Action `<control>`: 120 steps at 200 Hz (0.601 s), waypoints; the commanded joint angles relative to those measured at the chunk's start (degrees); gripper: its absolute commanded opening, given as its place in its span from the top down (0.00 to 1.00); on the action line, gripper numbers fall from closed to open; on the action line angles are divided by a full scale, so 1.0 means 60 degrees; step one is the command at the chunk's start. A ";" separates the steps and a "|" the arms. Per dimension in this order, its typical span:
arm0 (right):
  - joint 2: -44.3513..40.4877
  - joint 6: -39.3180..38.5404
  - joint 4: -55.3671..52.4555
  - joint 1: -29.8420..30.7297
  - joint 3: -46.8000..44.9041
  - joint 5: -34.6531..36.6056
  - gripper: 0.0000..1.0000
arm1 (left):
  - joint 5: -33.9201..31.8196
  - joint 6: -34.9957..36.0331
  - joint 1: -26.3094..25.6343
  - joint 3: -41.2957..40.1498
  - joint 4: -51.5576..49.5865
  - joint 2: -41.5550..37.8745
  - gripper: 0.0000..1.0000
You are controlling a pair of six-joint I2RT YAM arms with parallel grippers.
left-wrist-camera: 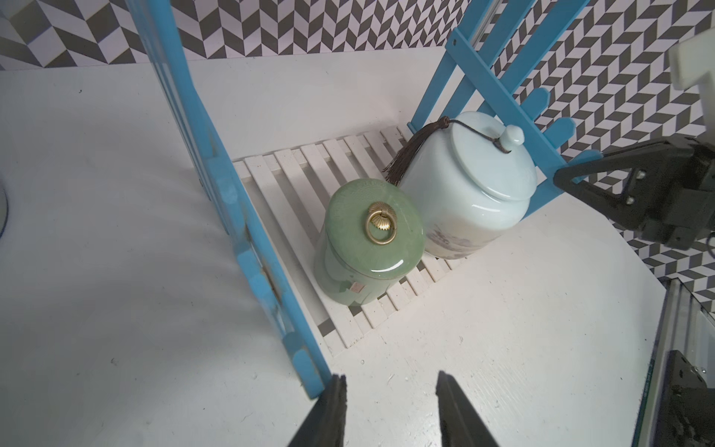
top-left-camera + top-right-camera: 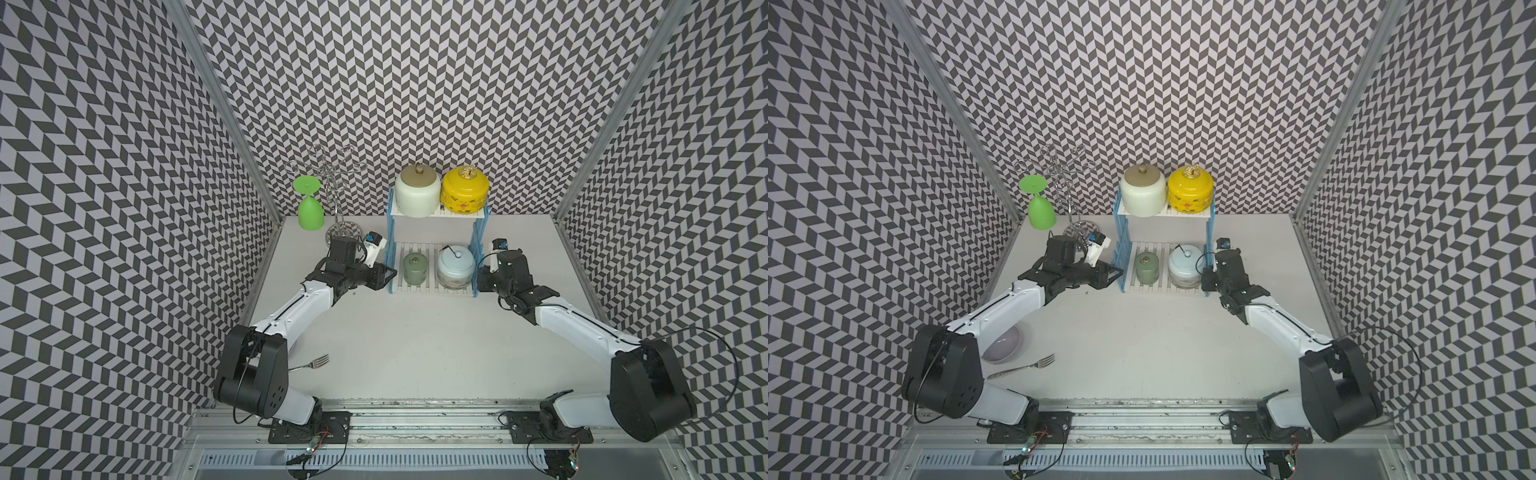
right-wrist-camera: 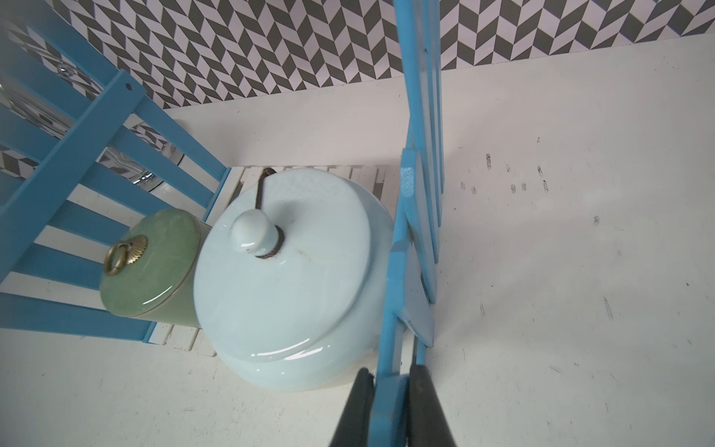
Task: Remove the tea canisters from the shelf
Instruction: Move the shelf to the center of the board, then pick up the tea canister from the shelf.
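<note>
Top tier: I see the cream canister (image 2: 417, 195) and the yellow canister (image 2: 464, 192) side by side, upright, lids on.
Bottom tier: the sage green canister (image 2: 415, 270) and the pale blue canister (image 2: 455, 268) stand just beside each other, and a dark tassel cord runs from the blue lid's knob.
Shelf: the shelf (image 2: 391, 249) stands on the white table (image 2: 415, 345), near the back wall.
Right gripper: my right gripper (image 3: 391, 377) is clamped on the front picket of the shelf's side panel, next to the pale blue canister.
Left gripper: on my left gripper (image 1: 391, 381) the jaws stand apart with nothing between them. One finger is just beside the front picket of the opposite side panel.
Back corner: an upturned green goblet (image 2: 309, 205) hangs on a chrome stand (image 2: 332, 187).
Near side: a fork (image 2: 311, 365) lies on the table, and a plate (image 2: 1003, 345) is partly hidden under my left arm.
</note>
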 commanded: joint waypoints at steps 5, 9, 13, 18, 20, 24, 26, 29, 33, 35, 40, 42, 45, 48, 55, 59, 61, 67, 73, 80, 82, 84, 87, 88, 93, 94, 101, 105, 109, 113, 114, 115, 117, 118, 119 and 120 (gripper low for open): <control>-0.0545 -0.0137 -0.0315 0.0090 0.0079 -0.0545 0.81 | -0.0083 0.0011 -0.0009 -0.0162 0.0402 -0.0483 0.57; -0.0577 -0.0127 -0.0398 0.0090 0.0139 -0.0527 0.77 | -0.0099 0.0025 -0.0009 -0.0213 0.0431 -0.0561 0.57; -0.0610 -0.0115 -0.0475 0.0090 0.0202 -0.0520 0.73 | -0.0099 0.0059 -0.0009 -0.0274 0.0464 -0.0669 0.57; -0.0681 -0.0093 -0.0554 0.0092 0.0269 -0.0504 0.69 | -0.0106 0.0073 -0.0009 -0.0374 0.0517 -0.0819 0.56; -0.0717 -0.0081 -0.0580 0.0090 0.0294 -0.0498 0.67 | -0.0123 0.0081 -0.0013 -0.0414 0.0543 -0.0882 0.54; -0.0791 -0.0045 -0.0647 0.0086 0.0357 -0.0483 0.65 | -0.0154 0.0105 -0.0010 -0.0511 0.0597 -0.1029 0.51; -0.0825 -0.0036 -0.0680 0.0089 0.0382 -0.0475 0.64 | -0.0175 0.0111 -0.0009 -0.0573 0.0629 -0.1103 0.49; -0.0879 -0.0009 -0.0745 0.0090 0.0436 -0.0470 0.62 | -0.0196 0.0122 -0.0009 -0.0665 0.0691 -0.1237 0.47; -0.0958 0.0017 -0.0814 0.0090 0.0511 -0.0448 0.60 | -0.0235 0.0159 -0.0013 -0.0773 0.0775 -0.1406 0.44; -0.0992 0.0031 -0.0843 0.0090 0.0541 -0.0440 0.59 | -0.0250 0.0165 0.0001 -0.0840 0.0812 -0.1476 0.43; -0.1107 0.0067 -0.0933 0.0090 0.0626 -0.0445 0.57 | -0.0307 0.0218 0.0005 -0.1008 0.0926 -0.1683 0.39; -0.1153 0.0076 -0.0975 0.0090 0.0669 -0.0440 0.57 | -0.0330 0.0238 0.0005 -0.1067 0.0952 -0.1776 0.38; -0.1213 0.0094 -0.1025 0.0090 0.0721 -0.0434 0.56 | -0.0364 0.0270 0.0013 -0.1157 0.1008 -0.1907 0.36; -0.1279 0.0111 -0.1075 0.0090 0.0786 -0.0424 0.55 | -0.0397 0.0300 0.0019 -0.1236 0.1067 -0.2018 0.34; -0.1446 0.0113 -0.1167 0.0090 0.0922 -0.0416 0.54 | -0.0469 0.0372 0.0034 -0.1455 0.1182 -0.2288 0.30; -0.1533 0.0120 -0.1222 0.0090 0.1006 -0.0413 0.53 | -0.0490 0.0422 0.0061 -0.1551 0.1219 -0.2431 0.29; -0.1571 0.0123 -0.1267 0.0093 0.1057 -0.0409 0.53 | -0.0501 0.0447 0.0074 -0.1599 0.1216 -0.2487 0.29; -0.1696 0.0125 -0.1351 0.0091 0.1209 -0.0388 0.52 | -0.0518 0.0508 0.0125 -0.1682 0.1205 -0.2624 0.28; -0.1815 0.0109 -0.1436 0.0082 0.1378 -0.0367 0.52 | -0.0535 0.0552 0.0178 -0.1732 0.1162 -0.2737 0.27; -0.1932 0.0100 -0.1506 0.0082 0.1567 -0.0319 0.51 | -0.0538 0.0582 0.0269 -0.1804 0.1129 -0.2856 0.26; -0.1964 0.0099 -0.1517 0.0088 0.1615 -0.0302 0.51 | -0.0549 0.0586 0.0287 -0.1820 0.1135 -0.2897 0.26; -0.2016 0.0099 -0.1524 0.0089 0.1674 -0.0294 0.51 | -0.0563 0.0587 0.0303 -0.1845 0.1129 -0.2933 0.25; -0.2076 0.0090 -0.1526 0.0090 0.1745 -0.0271 0.50 | -0.0578 0.0603 0.0339 -0.1868 0.1129 -0.2983 0.24; -0.2093 0.0095 -0.1526 0.0090 0.1781 -0.0267 0.50 | -0.0580 0.0607 0.0348 -0.1878 0.1128 -0.3008 0.24; -0.2199 0.0108 -0.1513 0.0090 0.1898 -0.0248 0.49 | -0.0615 0.0636 0.0391 -0.1905 0.1114 -0.3099 0.22; -0.2214 0.0104 -0.1512 0.0090 0.1938 -0.0248 0.49 | -0.0628 0.0638 0.0396 -0.1911 0.1106 -0.3117 0.22; -0.2344 0.0088 -0.1513 0.0091 0.2153 -0.0263 0.47 | -0.0666 0.0671 0.0443 -0.1938 0.1086 -0.3226 0.21; -0.2404 0.0058 -0.1513 0.0090 0.2296 -0.0296 0.46 | -0.0673 0.0705 0.0465 -0.1964 0.1071 -0.3285 0.19; -0.2456 0.0022 -0.1519 0.0090 0.2439 -0.0335 0.46 | -0.0697 0.0740 0.0481 -0.1975 0.1055 -0.3344 0.17; -0.2489 -0.0018 -0.1537 0.0090 0.2599 -0.0364 0.44 | -0.0702 0.0768 0.0508 -0.2011 0.1049 -0.3414 0.17; -0.2491 -0.0026 -0.1539 0.0090 0.2640 -0.0364 0.44 | -0.0708 0.0770 0.0506 -0.2008 0.1037 -0.3421 0.16; -0.2499 -0.0036 -0.1547 0.0090 0.2682 -0.0379 0.44 | -0.0711 0.0771 0.0512 -0.2021 0.1031 -0.3446 0.15; -0.2512 -0.0056 -0.1572 0.0090 0.2773 -0.0394 0.43 | -0.0728 0.0780 0.0516 -0.2039 0.1030 -0.3473 0.14; -0.2509 -0.0073 -0.1578 0.0090 0.2822 -0.0394 0.43 | -0.0728 0.0776 0.0524 -0.2044 0.1027 -0.3487 0.14; -0.2508 -0.0090 -0.1589 0.0090 0.2868 -0.0401 0.43 | -0.0736 0.0774 0.0529 -0.2054 0.1026 -0.3501 0.14; -0.2507 -0.0098 -0.1601 0.0090 0.2928 -0.0412 0.42 | -0.0747 0.0781 0.0531 -0.2059 0.1033 -0.3523 0.13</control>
